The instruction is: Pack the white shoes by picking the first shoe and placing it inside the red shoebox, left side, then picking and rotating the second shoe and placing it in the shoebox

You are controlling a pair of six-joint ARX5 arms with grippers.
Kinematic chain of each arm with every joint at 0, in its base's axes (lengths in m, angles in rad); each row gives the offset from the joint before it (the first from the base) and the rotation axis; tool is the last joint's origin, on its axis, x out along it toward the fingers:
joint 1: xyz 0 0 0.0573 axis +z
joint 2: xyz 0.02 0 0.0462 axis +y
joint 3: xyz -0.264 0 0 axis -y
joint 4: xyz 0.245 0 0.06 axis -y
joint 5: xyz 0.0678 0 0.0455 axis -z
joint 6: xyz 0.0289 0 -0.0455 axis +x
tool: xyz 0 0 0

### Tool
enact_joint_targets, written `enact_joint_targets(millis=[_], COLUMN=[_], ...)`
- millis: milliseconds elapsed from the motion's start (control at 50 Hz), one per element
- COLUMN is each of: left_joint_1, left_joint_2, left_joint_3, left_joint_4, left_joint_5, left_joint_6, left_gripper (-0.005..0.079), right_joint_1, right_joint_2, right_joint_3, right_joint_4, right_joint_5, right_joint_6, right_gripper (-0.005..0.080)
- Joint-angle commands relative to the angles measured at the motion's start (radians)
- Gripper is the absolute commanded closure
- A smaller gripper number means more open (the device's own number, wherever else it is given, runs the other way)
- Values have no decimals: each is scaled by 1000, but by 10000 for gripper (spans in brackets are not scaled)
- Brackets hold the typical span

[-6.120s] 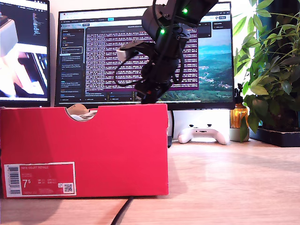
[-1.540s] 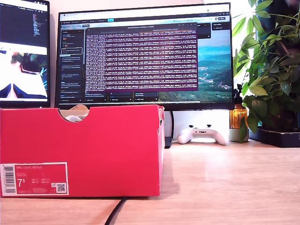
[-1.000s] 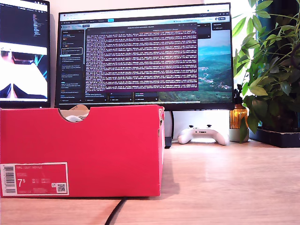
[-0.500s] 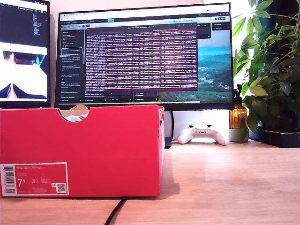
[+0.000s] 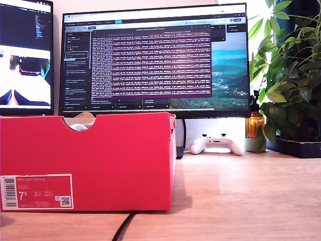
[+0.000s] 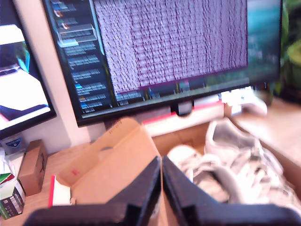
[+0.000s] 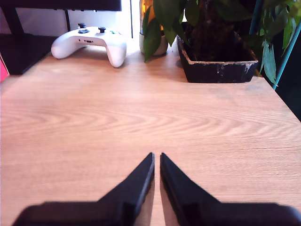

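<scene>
The exterior camera sits low on the surface [image 5: 241, 196], close to the red shoebox [image 5: 100, 155], facing the monitor [image 5: 155, 60]. My first wrist camera looks down along my first claw [image 6: 161, 176] into the open box [image 6: 117, 160], monitor [image 6: 164, 47] behind, somewhat blurred. My second wrist camera looks along my second claw [image 7: 156, 167] over bare wood toward the controller [image 7: 91, 42] and plant pot [image 7: 218, 63]; the exterior view shares the controller [image 5: 217, 144].
</scene>
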Motion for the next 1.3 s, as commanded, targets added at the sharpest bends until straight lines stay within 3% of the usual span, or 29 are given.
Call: enact_joint_targets(millis=[0,300,680,900,1160,1280], left_joint_1=[-10,-22,-22,-22,-23,-22], left_joint_2=[8,-61,-264,-413,-407,-407], left_joint_3=[-54,-172,-333,-365,-369,-369], left_joint_4=[7,105,91,-5,-54,-140], left_joint_5=[-2,-63,-139,-214,-244,-241], left_joint_6=[-5,-1,-10,-24,-25,-69], left_gripper=[754,754,754,754,754,754], right_joint_1=[12,30,38,38,77,88], right_joint_2=[-18,-23,-23,-23,-49,-97], right_joint_3=[-10,-10,-37,-37,-37,-37], right_joint_4=[10,16,56,64,98,120], right_joint_5=[-4,-3,19,34,79,81], right_joint_6=[6,3,2,-6,-55,-45], right_gripper=[762,762,762,762,762,762])
